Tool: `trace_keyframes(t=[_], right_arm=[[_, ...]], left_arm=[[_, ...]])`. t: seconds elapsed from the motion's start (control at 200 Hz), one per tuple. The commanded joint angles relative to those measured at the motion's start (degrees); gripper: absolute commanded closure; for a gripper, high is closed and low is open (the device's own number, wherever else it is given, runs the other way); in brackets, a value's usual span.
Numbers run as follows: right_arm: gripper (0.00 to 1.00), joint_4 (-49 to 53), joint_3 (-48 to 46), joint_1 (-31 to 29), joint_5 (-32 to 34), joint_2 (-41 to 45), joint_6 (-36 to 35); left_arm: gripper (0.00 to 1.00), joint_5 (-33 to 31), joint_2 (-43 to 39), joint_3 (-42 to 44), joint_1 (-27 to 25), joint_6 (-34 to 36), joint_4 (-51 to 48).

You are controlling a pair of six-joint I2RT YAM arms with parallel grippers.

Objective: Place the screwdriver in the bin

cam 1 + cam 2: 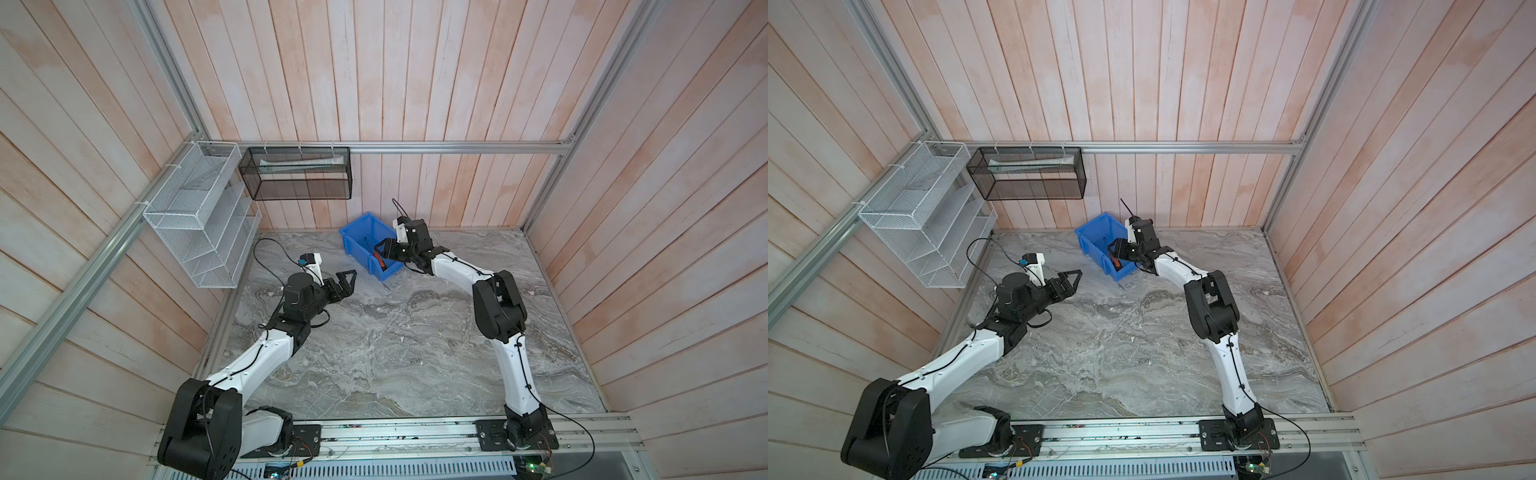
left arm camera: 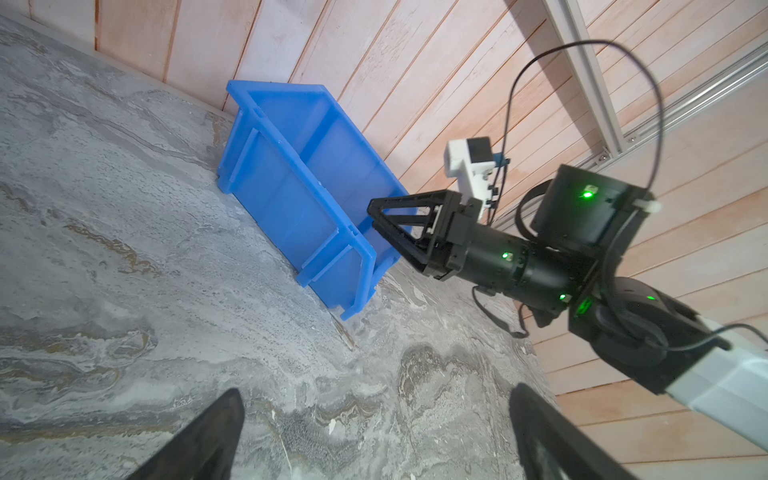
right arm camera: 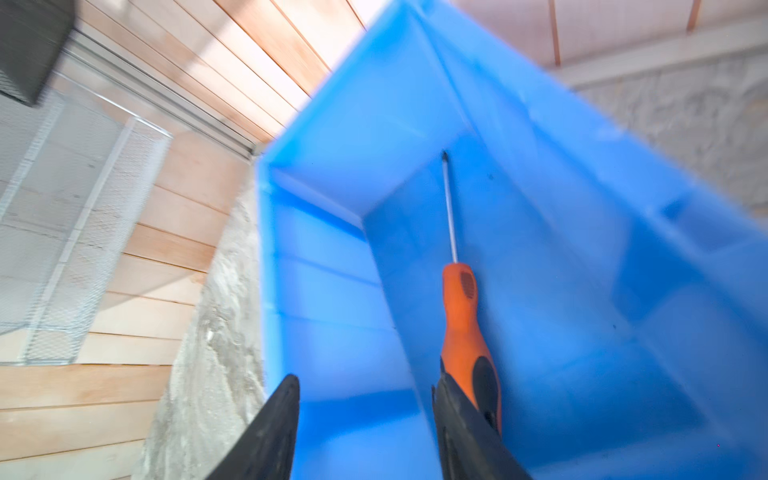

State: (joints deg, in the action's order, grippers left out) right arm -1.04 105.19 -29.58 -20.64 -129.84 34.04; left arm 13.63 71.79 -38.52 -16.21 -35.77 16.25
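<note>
The blue bin stands on the table by the back wall. Inside it lies the screwdriver, orange handle toward the sloped front, thin shaft pointing at a back corner. My right gripper hangs open over the bin's front end with nothing between its fingers. The handle rests just outside one finger, behind it. My left gripper is open and empty above the table, to the left of the bin.
A white wire-mesh rack hangs on the left wall and a black mesh basket on the back rail. Wooden plank walls close in the grey marble table. The right arm's elbow rises right of centre.
</note>
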Motion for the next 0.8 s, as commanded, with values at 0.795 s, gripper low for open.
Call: trace_keyframes(t=[0.795], right_arm=[[0.02,-18.29,-63.00,20.96,43.82,45.97,-1.13]], left_arm=[[0.00,-53.09,-0.24,10.40,4.83,26.54,25.63]])
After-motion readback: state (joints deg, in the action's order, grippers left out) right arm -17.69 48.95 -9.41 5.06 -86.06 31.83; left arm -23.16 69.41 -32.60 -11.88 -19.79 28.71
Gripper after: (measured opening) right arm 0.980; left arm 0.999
